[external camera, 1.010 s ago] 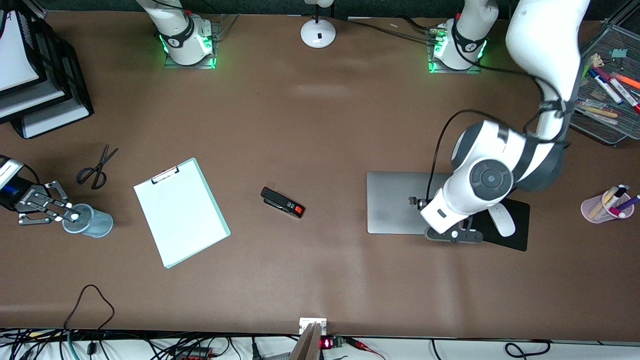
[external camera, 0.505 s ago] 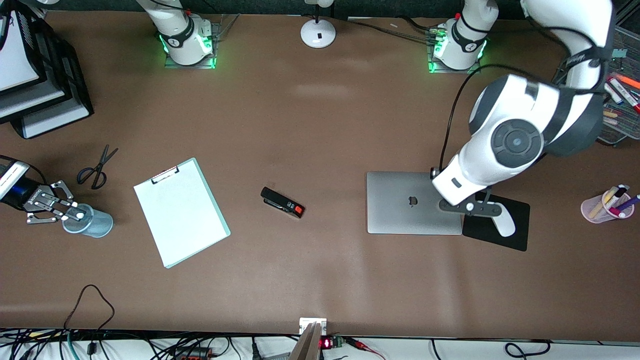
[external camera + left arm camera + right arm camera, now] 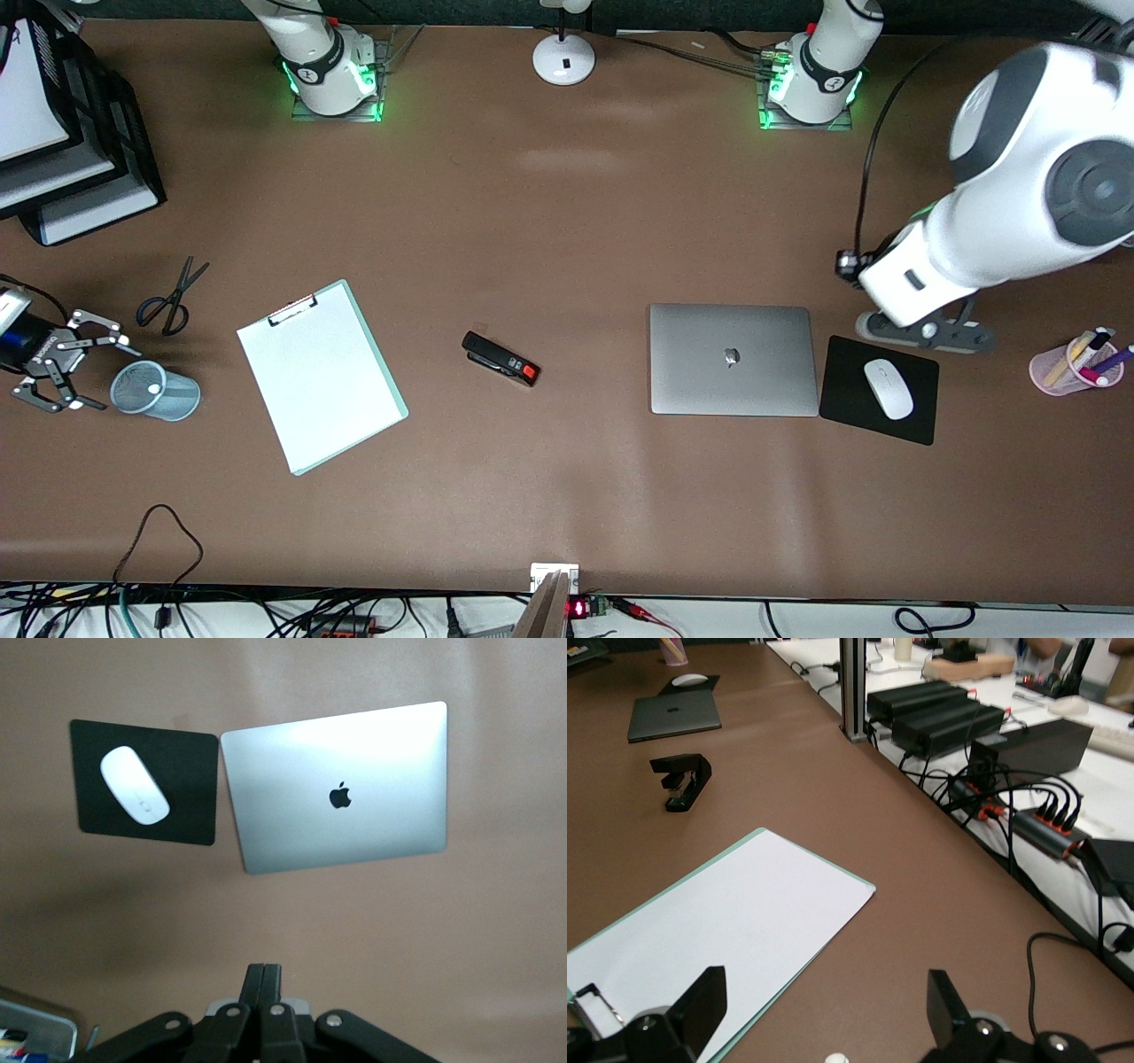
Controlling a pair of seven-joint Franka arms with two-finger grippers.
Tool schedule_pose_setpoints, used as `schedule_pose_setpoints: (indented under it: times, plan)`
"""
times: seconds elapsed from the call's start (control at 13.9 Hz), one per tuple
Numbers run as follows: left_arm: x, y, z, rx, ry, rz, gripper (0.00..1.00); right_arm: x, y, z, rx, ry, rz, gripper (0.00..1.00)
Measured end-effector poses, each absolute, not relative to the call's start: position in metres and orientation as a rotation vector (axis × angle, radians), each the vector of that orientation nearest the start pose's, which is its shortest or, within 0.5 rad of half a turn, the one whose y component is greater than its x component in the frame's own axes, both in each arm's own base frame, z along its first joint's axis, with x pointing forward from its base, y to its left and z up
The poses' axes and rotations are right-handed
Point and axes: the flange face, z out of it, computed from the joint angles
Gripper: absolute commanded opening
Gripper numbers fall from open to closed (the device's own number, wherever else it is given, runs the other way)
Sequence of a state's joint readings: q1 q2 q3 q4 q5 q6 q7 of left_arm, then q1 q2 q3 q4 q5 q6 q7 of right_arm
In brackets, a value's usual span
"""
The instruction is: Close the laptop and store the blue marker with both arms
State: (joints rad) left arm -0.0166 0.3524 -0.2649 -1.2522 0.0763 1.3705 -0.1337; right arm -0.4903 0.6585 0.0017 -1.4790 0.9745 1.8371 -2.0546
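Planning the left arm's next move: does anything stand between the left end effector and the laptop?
Nothing visible does. The left end effector, shut, hangs over bare table just off the mouse pad. The laptop lies closed, its lid uncovered. The mouse pad and mouse sit beside it, not on it.

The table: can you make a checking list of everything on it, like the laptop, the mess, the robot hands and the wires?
Surface: brown table, bare patches.
Job's things: laptop shut; blue marker not made out, whitish tip shows in mesh cup.
Clutter: clipboard, stapler, scissors, mouse on mouse pad, pen cup.
Grippers: left gripper shut above table; right gripper open beside mesh cup.
Cables: along table's near edge.
Surroundings: paper trays, lamp base.
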Motion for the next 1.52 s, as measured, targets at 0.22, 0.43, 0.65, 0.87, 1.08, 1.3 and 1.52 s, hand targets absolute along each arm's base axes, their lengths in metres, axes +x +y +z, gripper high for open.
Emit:
schedule_pose_setpoints:
  times: [0.22, 0.43, 0.65, 0.87, 1.08, 1.3, 1.52]
  plan:
    - [0.589, -0.132, 0.578, -3.061, 0.209, 0.33, 0.64, 0.661, -0.237, 0.343, -2.123, -1.256, -0.919, 1.0]
    - [0.568, -0.111, 0.59, -3.044, 0.2, 0.317, 1.0, 0.67, -0.198, 0.383, -2.24, -1.168, -0.755, 1.0]
    - [0.561, -0.069, 0.599, -3.065, 0.176, 0.256, 1.0, 0.67, -0.165, 0.428, -2.368, -1.077, -0.62, 1.0]
    - [0.563, -0.023, 0.595, -3.122, 0.195, 0.12, 1.0, 0.663, -0.134, 0.469, -2.526, -0.938, -0.481, 1.0]
    - [0.56, -0.001, 0.592, -3.202, 0.14, 0.065, 1.0, 0.653, -0.1, 0.5, -2.694, -0.815, -0.346, 1.0]
    - [0.559, 0.003, 0.599, -3.198, 0.133, 0.02, 1.0, 0.636, -0.065, 0.531, -2.85, -0.667, -0.205, 1.0]
    - [0.555, -0.001, 0.608, -3.187, 0.148, -0.003, 1.0, 0.614, -0.039, 0.554, -2.976, -0.456, -0.055, 1.0]
